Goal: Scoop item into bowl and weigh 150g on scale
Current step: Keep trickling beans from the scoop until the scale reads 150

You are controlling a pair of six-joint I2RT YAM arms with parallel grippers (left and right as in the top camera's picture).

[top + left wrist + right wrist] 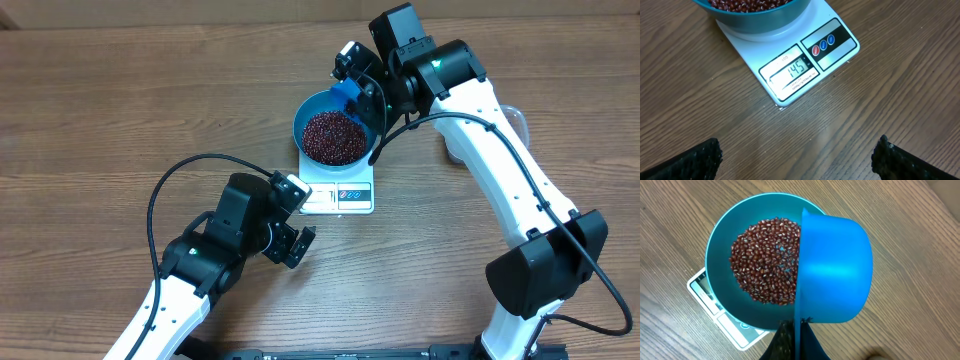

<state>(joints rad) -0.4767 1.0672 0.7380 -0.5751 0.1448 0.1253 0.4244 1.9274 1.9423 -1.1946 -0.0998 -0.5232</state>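
While heaped, beans (765, 262) below gripper (790, 342) (right)

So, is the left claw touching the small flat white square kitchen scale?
Apart. Left wrist view: wooden table shows between the claw and the scale.

The scale (338, 198) shows only its front strip from overhead. The rest lies under the bowl (305, 112), and the display digits are too small to read there. Right of the scale, a clear tub (514, 118) is mostly hidden behind the right arm (500, 170).

In the left wrist view the bowl on the scale is cut off by the top edge, leaving a thin strip of beans (747, 4). The small print under the scale's display is illegible. Nearer than the scale, the left gripper (797, 162) shows only two fingertip corners.

In the right wrist view the scoop (835, 270) covers one side of the bowl. Its inside faces away, so its contents cannot be told. Only the front strip of the scale peeks out. The right gripper (794, 342) is cropped by the bottom edge.
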